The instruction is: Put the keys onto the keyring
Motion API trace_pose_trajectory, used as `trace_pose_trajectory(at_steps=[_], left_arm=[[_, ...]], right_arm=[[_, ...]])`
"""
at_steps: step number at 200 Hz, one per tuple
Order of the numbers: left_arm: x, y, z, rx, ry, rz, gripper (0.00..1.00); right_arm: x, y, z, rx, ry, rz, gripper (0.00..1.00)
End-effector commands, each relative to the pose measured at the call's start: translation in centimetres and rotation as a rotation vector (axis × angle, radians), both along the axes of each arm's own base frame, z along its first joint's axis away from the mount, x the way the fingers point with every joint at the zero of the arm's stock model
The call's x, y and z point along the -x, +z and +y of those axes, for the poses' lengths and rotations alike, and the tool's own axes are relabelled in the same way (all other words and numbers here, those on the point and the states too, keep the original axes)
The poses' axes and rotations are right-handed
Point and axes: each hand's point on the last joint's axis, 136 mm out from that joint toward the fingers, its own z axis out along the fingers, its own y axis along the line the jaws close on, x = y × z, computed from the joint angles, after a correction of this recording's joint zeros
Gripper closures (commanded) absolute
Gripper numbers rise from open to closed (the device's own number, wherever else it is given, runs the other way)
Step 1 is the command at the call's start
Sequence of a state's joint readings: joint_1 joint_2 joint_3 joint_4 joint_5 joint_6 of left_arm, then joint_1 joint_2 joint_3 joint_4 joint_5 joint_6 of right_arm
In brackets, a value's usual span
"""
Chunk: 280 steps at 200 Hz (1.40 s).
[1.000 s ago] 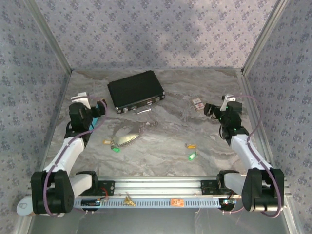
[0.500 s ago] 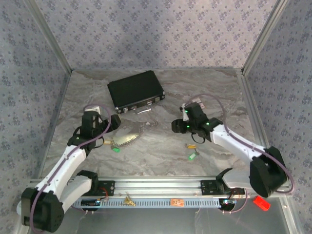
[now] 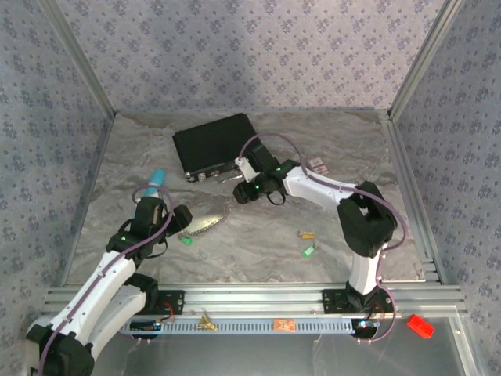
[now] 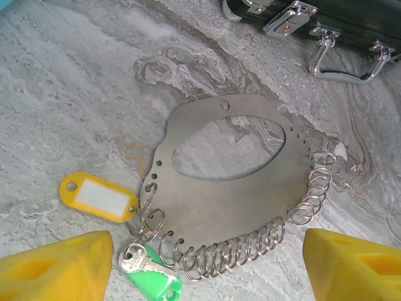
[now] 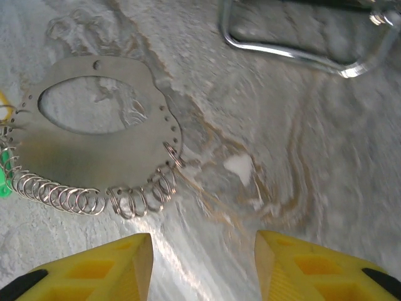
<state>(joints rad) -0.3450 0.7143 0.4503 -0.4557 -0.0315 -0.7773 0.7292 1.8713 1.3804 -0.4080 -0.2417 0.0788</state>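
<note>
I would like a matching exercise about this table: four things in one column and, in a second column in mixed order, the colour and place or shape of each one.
Things
1. keyring
2. case
3. labelled tag
4. stick

Descriptions
A. teal, by the left arm
B. silvery, flat, with an oval hole
C. yellow, next to the small rings
D. black, at the far side of the table

Pairs: 1-B, 2-D, 3-C, 4-A
</note>
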Motion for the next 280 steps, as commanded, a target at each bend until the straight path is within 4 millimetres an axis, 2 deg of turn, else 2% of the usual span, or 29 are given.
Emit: trace_pose_trajectory(at_steps=[1, 25, 55, 100, 133, 180, 201, 221, 252, 280], left_arm=[[0.7, -0.3, 0.3, 0.006, 0.024, 0.023, 0.22], [1.2, -0.9, 0.5, 0.007, 0.043, 0.044, 0.27], [2.0, -2.1, 0.7, 0.007, 0.055, 0.095, 0.35], [2.9, -3.5, -0.1, 0.051, 0.046, 0.149, 0.43], [2.8, -4.1, -0.1, 0.054, 0.064, 0.157, 0.48], [2.1, -3.4, 1.1, 0.009, 0.122, 0.13, 0.48], [1.5, -2.6, 1.9, -0.018, 0.154, 0.109, 0.45], [1.2, -2.1, 2.5, -0.031, 0.181, 0.101, 0.44], [0.9, -1.6, 2.9, -0.041, 0.191, 0.088, 0.44], [0.9, -1.6, 2.8, -0.04, 0.186, 0.087, 0.44]], right_arm=[[1.4, -1.1, 1.7, 0.037, 0.208, 0.019, 0.52], [1.8, -1.5, 3.2, 0.048, 0.248, 0.041, 0.53], [2.2, -1.6, 4.6, 0.027, 0.179, 0.068, 0.55], [2.2, -0.6, 4.1, -0.027, 0.002, 0.087, 0.57], [3.7, 0.0, 4.5, -0.006, -0.038, 0.075, 0.58], [4.9, -1.1, 5.7, 0.009, -0.138, 0.123, 0.54], [4.4, -2.0, 6.0, 0.042, -0.205, 0.113, 0.47], [4.0, -2.7, 5.9, 0.081, -0.254, 0.105, 0.46], [4.3, -3.2, 7.7, 0.079, -0.193, 0.108, 0.48], [4.8, -4.1, 8.1, 0.103, -0.153, 0.135, 0.5]])
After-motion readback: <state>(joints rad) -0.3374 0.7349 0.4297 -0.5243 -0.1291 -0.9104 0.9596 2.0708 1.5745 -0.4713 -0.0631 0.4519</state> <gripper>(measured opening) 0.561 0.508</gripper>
